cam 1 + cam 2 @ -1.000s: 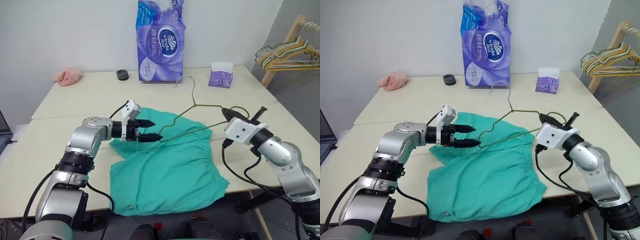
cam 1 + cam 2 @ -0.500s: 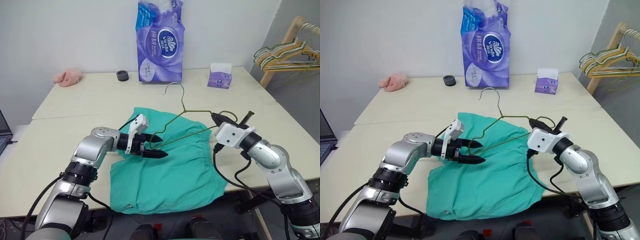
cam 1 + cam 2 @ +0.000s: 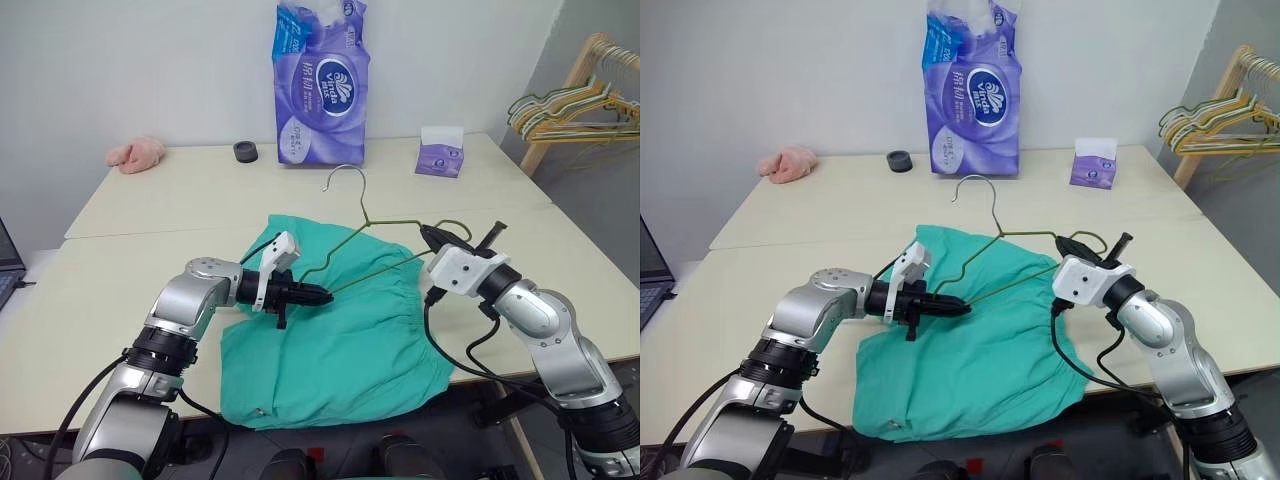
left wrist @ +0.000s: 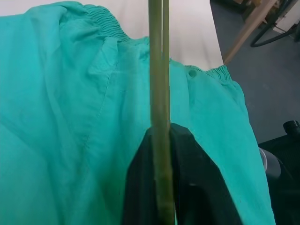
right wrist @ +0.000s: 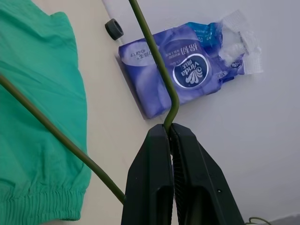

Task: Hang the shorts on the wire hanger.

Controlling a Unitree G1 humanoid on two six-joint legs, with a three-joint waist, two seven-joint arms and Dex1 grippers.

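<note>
1. Left gripper (image 3: pixel 322 295): its fingers stood wide apart a second ago, just off the hanger's left end. Now they are together, clamped on the hanger (image 3: pixel 372 252) at its left corner. The left wrist view shows the wire running up between the black fingers (image 4: pixel 187 178).
2. Right gripper (image 3: pixel 437 236): fingers together on the hanger's right corner, same as a second ago. The right wrist view has the wire bending into the closed fingers (image 5: pixel 154 173).
3. So the hanger is now held at both ends, off the table (image 3: pixel 150 210), hook (image 3: pixel 345 178) toward the far side. It sits further left and nearer than it did a second ago.
4. Shorts (image 3: pixel 340 345): flat on the near part of the table, under the hanger, waistband (image 3: pixel 390 295) toward the right, lower hem hanging over the near edge. No visible shift since a second ago.
5. Reading: the two-handed hold on the wire is secured, but no cloth is on it yet. Hanging itself looks not yet begun.
6. Concern: with both grippers on the hanger, neither is free to lift the shorts. One will likely have to let go, or the wire must be worked under the cloth.
</note>
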